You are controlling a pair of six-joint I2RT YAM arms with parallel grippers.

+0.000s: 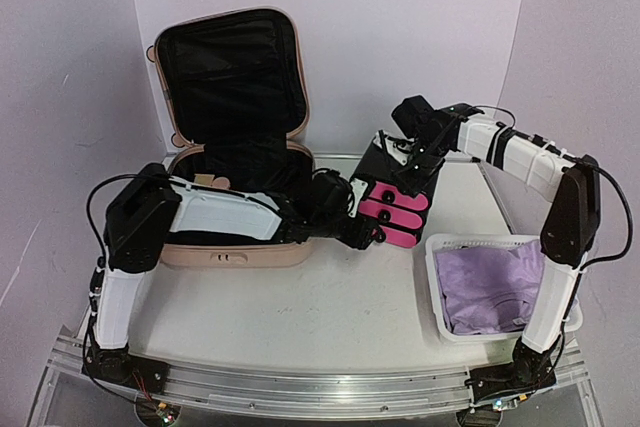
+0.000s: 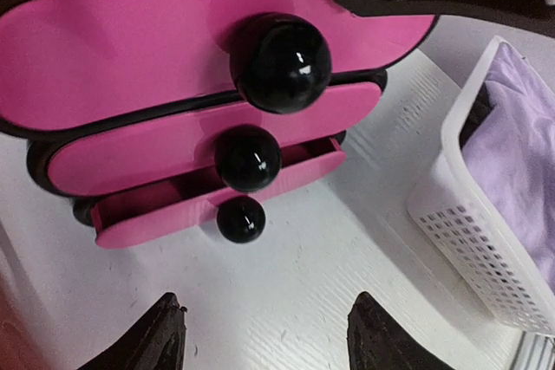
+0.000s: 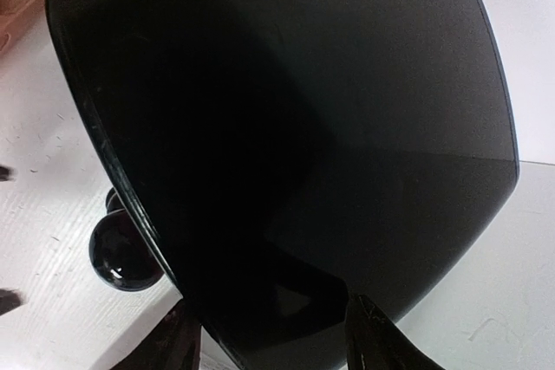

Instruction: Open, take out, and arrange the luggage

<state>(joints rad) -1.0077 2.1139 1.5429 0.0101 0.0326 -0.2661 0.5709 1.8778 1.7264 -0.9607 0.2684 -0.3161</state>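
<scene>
Two arms crowded the drawer box at about one o'clock on the table, and I reckoned its bottom drawer, ajar, might slide out, or the glossy box tip toward the basket at four o'clock, if either arm shoved unevenly. The left gripper lay low before the drawer fronts, fingers parted over bare table and empty; the right gripper bent down from three o'clock, straddling the box's black top edge, clamped or not I could not tell. The luggage sat open at ten o'clock, lid upright.
</scene>
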